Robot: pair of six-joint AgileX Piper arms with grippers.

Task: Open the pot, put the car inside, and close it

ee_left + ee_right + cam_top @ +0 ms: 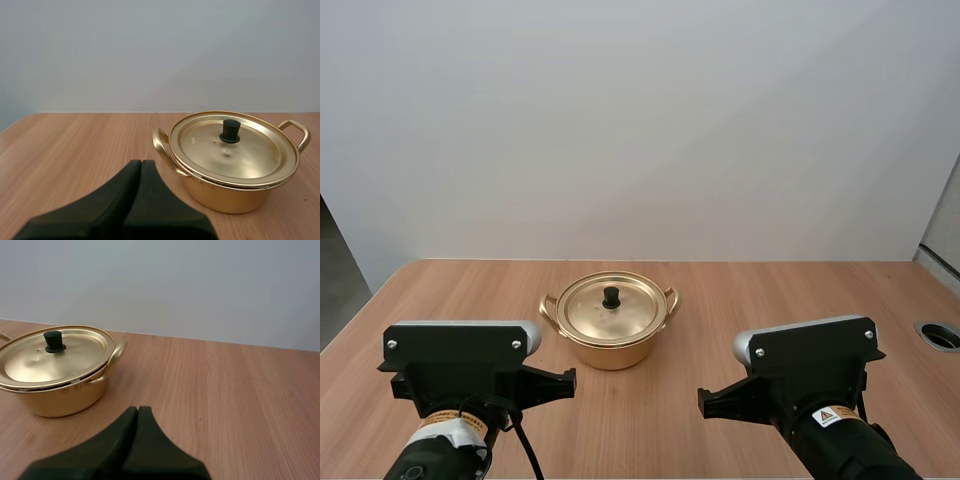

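A gold pot (611, 340) with two side handles stands at the middle of the wooden table (790, 300). Its gold lid (611, 309) sits flat on the rim, with a black knob (611, 296) on top. My left gripper (141, 163) is shut on nothing, its fingers together as one dark wedge, low over the table, short of the pot (231, 186) and to its left. My right gripper (138, 409) is also shut on nothing, short of the pot (59, 399) and to its right. Both arms (460, 400) (815, 395) sit near the table's front edge.
A round cable hole (940, 335) is set into the table at its right edge. A plain white wall stands behind the table's far edge. Bare wood lies all around the pot.
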